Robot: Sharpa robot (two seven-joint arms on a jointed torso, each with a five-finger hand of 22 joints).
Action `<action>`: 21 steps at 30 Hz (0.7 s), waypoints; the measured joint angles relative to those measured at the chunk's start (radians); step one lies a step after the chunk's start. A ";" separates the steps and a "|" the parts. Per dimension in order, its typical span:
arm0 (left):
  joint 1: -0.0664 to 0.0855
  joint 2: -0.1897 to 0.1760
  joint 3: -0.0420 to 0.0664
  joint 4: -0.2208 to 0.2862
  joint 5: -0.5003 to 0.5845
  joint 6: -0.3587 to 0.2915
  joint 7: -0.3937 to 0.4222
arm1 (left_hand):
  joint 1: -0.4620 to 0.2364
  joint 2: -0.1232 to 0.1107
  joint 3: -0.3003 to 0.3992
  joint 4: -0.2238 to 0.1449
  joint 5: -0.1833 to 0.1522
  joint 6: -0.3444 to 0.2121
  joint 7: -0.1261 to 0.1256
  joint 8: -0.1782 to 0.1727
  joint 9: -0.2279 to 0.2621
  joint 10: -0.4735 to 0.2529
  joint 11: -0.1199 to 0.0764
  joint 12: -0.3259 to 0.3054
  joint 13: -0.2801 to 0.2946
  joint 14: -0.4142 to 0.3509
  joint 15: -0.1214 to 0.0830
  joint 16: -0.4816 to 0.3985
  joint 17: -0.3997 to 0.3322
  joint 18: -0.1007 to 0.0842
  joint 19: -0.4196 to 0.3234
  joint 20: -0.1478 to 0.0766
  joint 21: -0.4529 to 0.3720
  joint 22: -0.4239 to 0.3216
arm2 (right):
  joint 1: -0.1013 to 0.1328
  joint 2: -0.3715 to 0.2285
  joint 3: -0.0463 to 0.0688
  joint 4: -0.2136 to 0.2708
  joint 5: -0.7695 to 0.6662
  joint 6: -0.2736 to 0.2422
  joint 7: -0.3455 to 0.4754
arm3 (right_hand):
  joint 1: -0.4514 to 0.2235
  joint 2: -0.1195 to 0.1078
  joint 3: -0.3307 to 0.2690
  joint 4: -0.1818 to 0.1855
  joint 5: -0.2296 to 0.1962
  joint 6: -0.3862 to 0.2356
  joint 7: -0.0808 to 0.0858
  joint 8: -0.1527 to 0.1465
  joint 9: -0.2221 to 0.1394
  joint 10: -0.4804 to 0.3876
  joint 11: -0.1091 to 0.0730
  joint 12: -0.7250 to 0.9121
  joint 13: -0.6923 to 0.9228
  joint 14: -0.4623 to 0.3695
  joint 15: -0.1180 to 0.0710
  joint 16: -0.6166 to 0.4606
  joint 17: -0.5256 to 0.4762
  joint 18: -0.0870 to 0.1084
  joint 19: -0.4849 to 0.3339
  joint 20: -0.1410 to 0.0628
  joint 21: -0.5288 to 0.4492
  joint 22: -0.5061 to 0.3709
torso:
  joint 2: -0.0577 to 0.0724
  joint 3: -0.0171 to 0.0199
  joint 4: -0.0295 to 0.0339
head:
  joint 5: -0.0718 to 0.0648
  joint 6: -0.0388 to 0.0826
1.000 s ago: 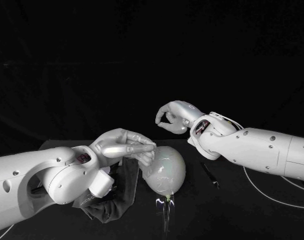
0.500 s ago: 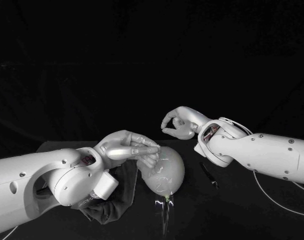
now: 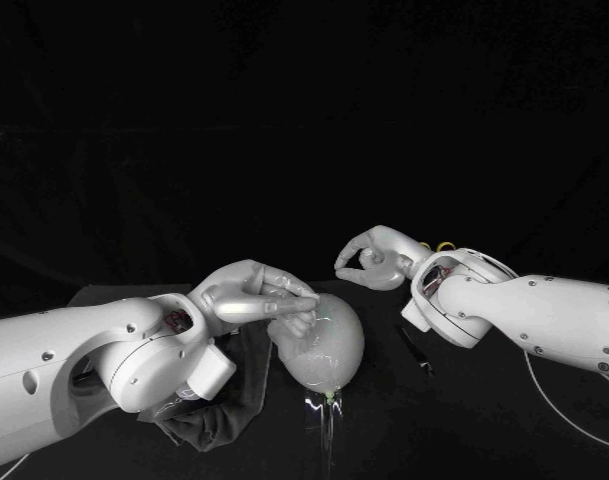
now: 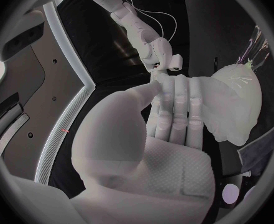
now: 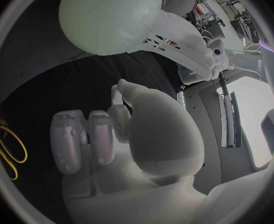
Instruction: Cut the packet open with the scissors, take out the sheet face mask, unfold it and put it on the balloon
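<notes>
The pale balloon (image 3: 326,340) stands at the middle of the table, its knot pointing down toward me. A thin wrinkled film, apparently the sheet face mask (image 4: 221,109), clings to its side. My left hand (image 3: 257,299) lies against the balloon's left side. Its fingers (image 4: 177,109) are bent and together on the wrinkled film, with the thumb tip meeting them. My right hand (image 3: 373,259) hovers behind and right of the balloon, its fingers curled in around nothing; the balloon (image 5: 109,17) lies nearer me. The dark scissors (image 3: 417,350) lie on the table right of the balloon.
A dark, limp sheet, possibly the packet (image 3: 225,410), hangs under my left forearm at the table's near left. A white cable (image 3: 578,420) runs along the near right. Yellow rubber bands (image 5: 6,149) lie beside my right hand.
My right hand has drifted right and slightly down, staying curled. My left hand and the balloon have hardly moved.
</notes>
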 measured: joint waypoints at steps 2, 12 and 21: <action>0.000 -0.011 0.001 -0.004 -0.014 0.009 -0.004 | 0.000 0.000 0.000 0.000 0.000 0.000 0.000 -0.002 0.000 0.000 0.000 -0.004 0.000 0.000 0.000 0.000 0.000 0.000 0.000 0.000 0.000 0.000 | -0.002 0.007 -0.001 -0.009 0.018 0.011 0.004 | 0.015 0.006 0.006 -0.010 0.000 -0.005 0.005 -0.008 -0.005 -0.002 0.002 -0.007 0.000 0.000 0.007 0.000 0.000 0.000 -0.002 0.002 0.000 0.000 | 0.000 0.0001 0.0002 | -0.001 0.000; 0.002 -0.057 0.021 -0.051 -0.083 0.093 -0.030 | 0.005 -0.003 0.000 0.000 0.000 0.000 0.000 -0.003 0.000 0.002 0.002 -0.005 0.000 0.003 0.004 -0.006 0.002 0.010 0.000 0.000 0.000 0.000 | -0.010 0.083 -0.002 -0.076 0.016 0.061 0.052 | 0.069 0.010 0.030 -0.057 0.000 -0.023 0.009 -0.046 -0.029 -0.021 0.011 -0.018 0.001 0.000 0.014 -0.002 0.000 0.000 -0.002 0.013 -0.015 0.000 | 0.002 0.0001 0.0032 | -0.002 0.001; 0.033 -0.040 0.067 -0.198 -0.149 0.201 -0.057 | 0.011 0.003 0.004 -0.010 0.000 0.004 0.004 -0.008 0.001 0.004 0.004 -0.011 0.001 0.002 0.005 -0.013 0.005 0.010 0.000 0.000 0.000 0.003 | -0.012 0.144 -0.002 -0.139 -0.015 0.080 0.092 | 0.069 0.010 0.030 -0.063 0.000 -0.023 0.009 -0.049 -0.031 -0.022 0.010 -0.018 0.001 0.000 0.014 0.001 -0.001 0.000 -0.004 0.014 -0.017 -0.001 | 0.004 -0.0010 0.0036 | 0.003 -0.005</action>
